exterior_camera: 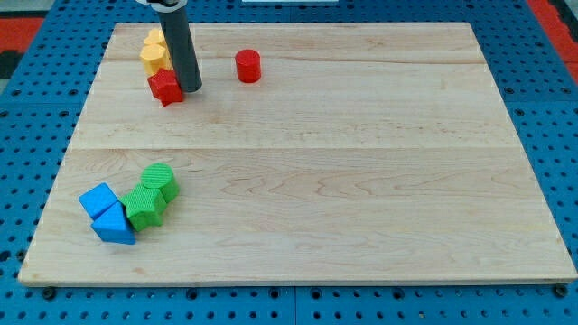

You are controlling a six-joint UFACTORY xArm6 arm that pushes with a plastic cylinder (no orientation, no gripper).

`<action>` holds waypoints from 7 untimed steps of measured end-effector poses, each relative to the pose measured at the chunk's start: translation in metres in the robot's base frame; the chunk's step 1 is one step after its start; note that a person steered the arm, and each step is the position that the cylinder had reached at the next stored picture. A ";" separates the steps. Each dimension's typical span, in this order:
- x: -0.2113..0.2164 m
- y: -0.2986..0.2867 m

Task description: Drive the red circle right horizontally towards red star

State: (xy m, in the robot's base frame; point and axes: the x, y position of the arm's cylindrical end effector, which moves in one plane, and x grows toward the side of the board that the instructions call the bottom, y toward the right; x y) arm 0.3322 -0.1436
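Observation:
The red circle [247,66] stands near the view's top, left of centre, on the wooden board [361,181]. The red star [165,87] lies to its left and slightly lower. My tip [191,89] rests on the board right against the red star's right side, between the star and the red circle, about 60 pixels left of the circle.
Two yellow blocks [155,51] sit stacked close together just above the red star. At the view's lower left are a green cylinder [159,181], a green star [144,207], a blue cube [98,199] and a blue triangle [114,226], all bunched together.

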 end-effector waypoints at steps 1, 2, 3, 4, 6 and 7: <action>-0.007 -0.018; -0.010 -0.025; 0.007 -0.002; 0.025 0.028; 0.011 0.140; -0.039 0.148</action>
State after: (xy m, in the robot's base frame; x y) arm 0.2932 0.0041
